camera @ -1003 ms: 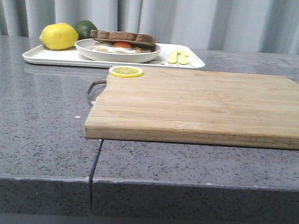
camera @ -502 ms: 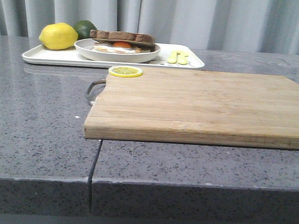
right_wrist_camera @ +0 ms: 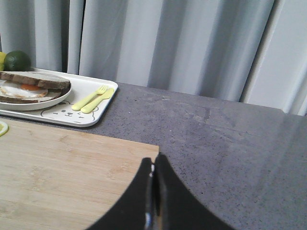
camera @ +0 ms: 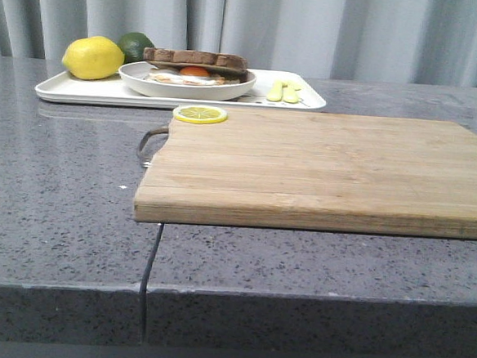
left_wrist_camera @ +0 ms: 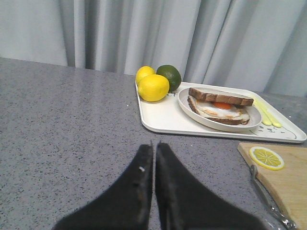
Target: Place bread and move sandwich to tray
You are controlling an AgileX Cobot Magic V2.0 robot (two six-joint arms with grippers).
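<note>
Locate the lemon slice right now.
Front view: the lemon slice lies flat on the far-left corner of the cutting board, just in front of the tray holding the sandwich.

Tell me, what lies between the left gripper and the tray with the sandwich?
Only bare grey countertop. In the left wrist view, the left gripper, fingers closed together, points toward the tray, which carries the sandwich, with nothing on the stretch between.

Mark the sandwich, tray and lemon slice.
sandwich (left_wrist_camera: pixel 219 103), left wrist view, on the egg yolk.
tray (left_wrist_camera: pixel 160 116), left wrist view, on its bare floor.
lemon slice (camera: pixel 200 114), front view, on its cut face.
</note>
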